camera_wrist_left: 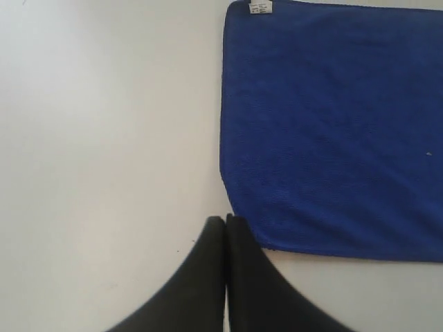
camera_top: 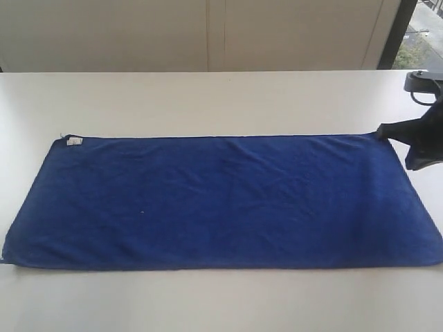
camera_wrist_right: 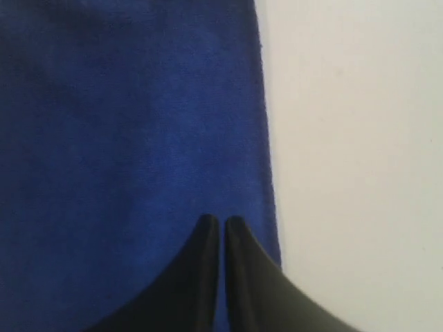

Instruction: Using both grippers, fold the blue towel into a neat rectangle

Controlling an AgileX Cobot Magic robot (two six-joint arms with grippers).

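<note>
The blue towel (camera_top: 221, 200) lies folded once into a long flat strip on the white table (camera_top: 208, 97), with a small white label (camera_top: 73, 141) at its far left corner. My left gripper (camera_wrist_left: 225, 218) is out of the exterior view. In the left wrist view it is shut and empty over bare table, just beside the corner of the blue towel (camera_wrist_left: 332, 124) on the same short edge as the label (camera_wrist_left: 260, 7). My right gripper (camera_top: 382, 131) points at the towel's right edge. In the right wrist view my right gripper (camera_wrist_right: 220, 220) hangs over the towel (camera_wrist_right: 124, 124) near its edge, fingers together, holding nothing.
Bare table surrounds the towel on all sides. A pale panelled wall (camera_top: 208, 34) runs behind the table's back edge. A dark-framed window (camera_top: 422, 34) sits at the upper right. The right arm's black housing (camera_top: 426, 142) overhangs the towel's right end.
</note>
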